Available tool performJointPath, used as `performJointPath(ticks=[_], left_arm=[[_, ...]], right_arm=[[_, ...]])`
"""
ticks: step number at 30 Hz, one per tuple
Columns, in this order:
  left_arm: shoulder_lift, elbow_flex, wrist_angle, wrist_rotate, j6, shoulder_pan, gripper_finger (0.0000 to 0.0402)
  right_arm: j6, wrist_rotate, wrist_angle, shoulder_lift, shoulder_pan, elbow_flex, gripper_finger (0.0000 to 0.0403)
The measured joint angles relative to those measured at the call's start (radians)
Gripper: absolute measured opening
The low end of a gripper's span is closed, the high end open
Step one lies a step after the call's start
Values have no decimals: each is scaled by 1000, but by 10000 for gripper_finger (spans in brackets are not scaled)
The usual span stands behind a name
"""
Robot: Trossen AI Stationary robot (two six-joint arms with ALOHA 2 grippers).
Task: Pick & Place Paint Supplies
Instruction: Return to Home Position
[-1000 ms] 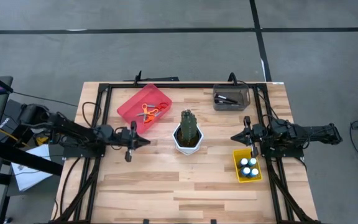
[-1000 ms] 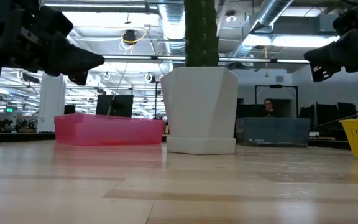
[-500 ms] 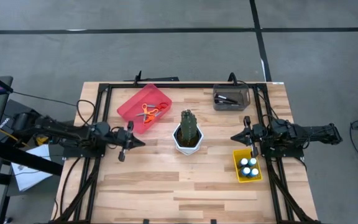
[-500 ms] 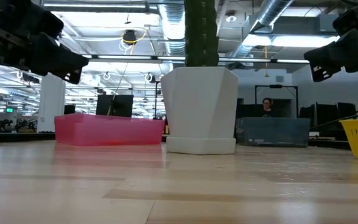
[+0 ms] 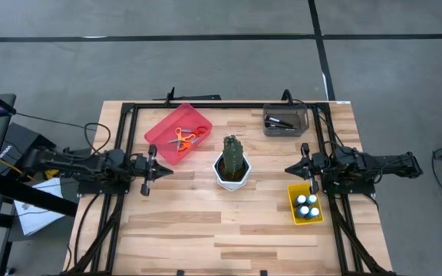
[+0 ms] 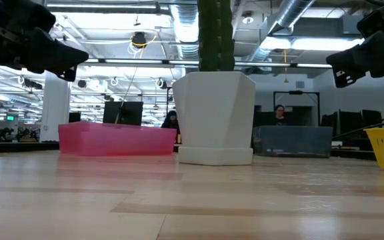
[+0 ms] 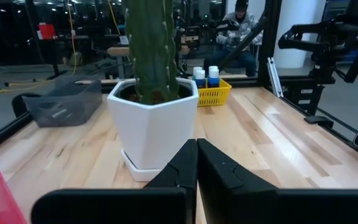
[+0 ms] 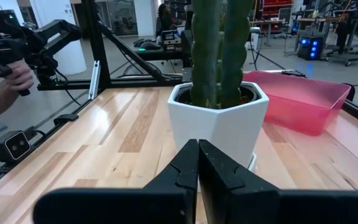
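Your left gripper (image 5: 164,169) hovers over the wooden desk (image 5: 206,230), jaws pressed together, near the red plastic tray (image 5: 159,130) holding the orange-handled scissors (image 5: 181,139). Your right gripper (image 5: 290,168), jaws also pressed together, hangs beside the yellow bin (image 5: 293,208) of white-capped blue paint bottles (image 5: 306,205). Dark-handled brushes (image 5: 281,120) lie in the grey bin (image 5: 266,130).

Scissors (image 5: 183,139) in tray (image 5: 163,129), left of cactus (image 5: 233,152)
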Motion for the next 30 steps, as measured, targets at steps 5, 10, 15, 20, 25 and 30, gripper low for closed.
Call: performJointPath(ticks=[5,10,15,20,25,30], left_arm=[[-40,0,-57,-25,18,0,0],[-58,0,-67,-41,19,0,0],[-77,0,-63,-42,19,0,0],[-155,0,-91,-26,24,0,0],[-257,1,-192,6,18,0,0],[-254,3,-201,26,41,0,0]], right_arm=[[0,0,0,0,0,0,7],[0,0,0,0,0,0,7],[0,0,0,0,0,0,7],[0,0,0,0,0,0,7],[0,0,0,0,0,0,7],[0,0,0,0,0,0,7]])
